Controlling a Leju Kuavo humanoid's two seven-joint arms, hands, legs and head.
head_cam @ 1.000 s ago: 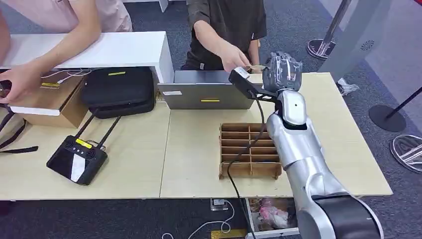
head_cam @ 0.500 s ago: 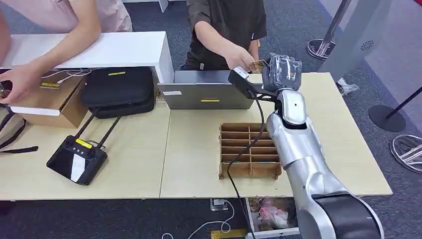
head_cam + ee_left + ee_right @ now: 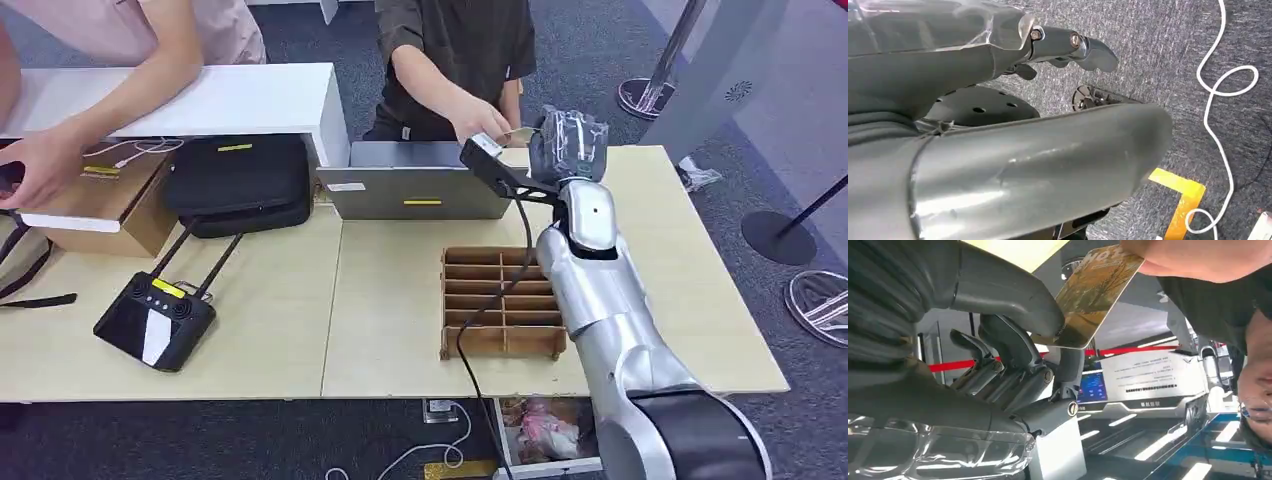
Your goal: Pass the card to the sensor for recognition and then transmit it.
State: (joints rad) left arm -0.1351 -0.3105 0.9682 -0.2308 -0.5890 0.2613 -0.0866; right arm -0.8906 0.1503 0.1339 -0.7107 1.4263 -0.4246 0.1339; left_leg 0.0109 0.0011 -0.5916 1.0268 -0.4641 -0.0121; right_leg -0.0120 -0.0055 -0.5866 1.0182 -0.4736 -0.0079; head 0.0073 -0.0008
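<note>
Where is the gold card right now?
In the right wrist view the card is pinched by the right robot hand while a person's hand holds its other end. In the head view it is at the table's far edge, right of the laptop.

The card (image 3: pixel 1093 292) is golden-brown with a mottled pattern and pale lettering near one end. The right robot hand (image 3: pixel 567 143) is dark grey under a glossy clear cover, on a silver arm (image 3: pixel 600 290). The surface (image 3: pixel 380 300) is pale wood. On it, a brown cardboard divider tray (image 3: pixel 500 302) sits at about 5 o'clock from a grey laptop (image 3: pixel 413 180) with a yellow label. A black case (image 3: pixel 238 185) and a black controller (image 3: pixel 155 320), at 9 o'clock from the laptop, also carry yellow labels. The floor carpet (image 3: pixel 1158 60) is speckled grey, with a white cable (image 3: pixel 1215 125) and yellow tape (image 3: pixel 1180 200).
</note>
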